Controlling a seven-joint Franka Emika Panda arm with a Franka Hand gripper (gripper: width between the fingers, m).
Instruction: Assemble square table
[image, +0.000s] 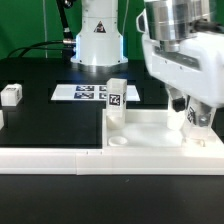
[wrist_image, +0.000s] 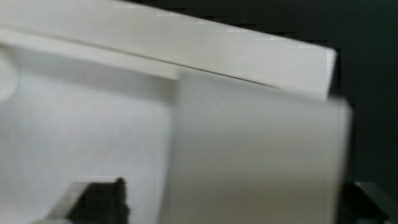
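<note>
one franka arm (image: 175, 45) hangs over the exterior view's right side of the black table (image: 40, 125). its gripper (image: 192, 122) is lowered onto the right-hand part of the square table top (image: 150, 130). that top lies flat, tray side up. a round corner socket (image: 117, 113) shows at its far left corner and a second socket (image: 120, 141) nearer the front. its near edge sits against the long white l-shaped rail (image: 60, 158) that runs along the front. one tagged leg (image: 117, 95) stands upright at the top's far left corner, just beside the marker board (image: 88, 92); whether it touches the top i cannot tell. another leg (image: 11, 95) lies well apart toward the exterior view's left. the robot's base (image: 98, 40) stands at the back.

from the wrist, everything is blurred. the pale plastic of the top fills most of the frame, with dark table past its edge. the two dark fingertips (wrist_image: 102, 200) sit wide apart, so the gripper is spread. white plastic lies between them, though i cannot tell if they touch it.
</note>
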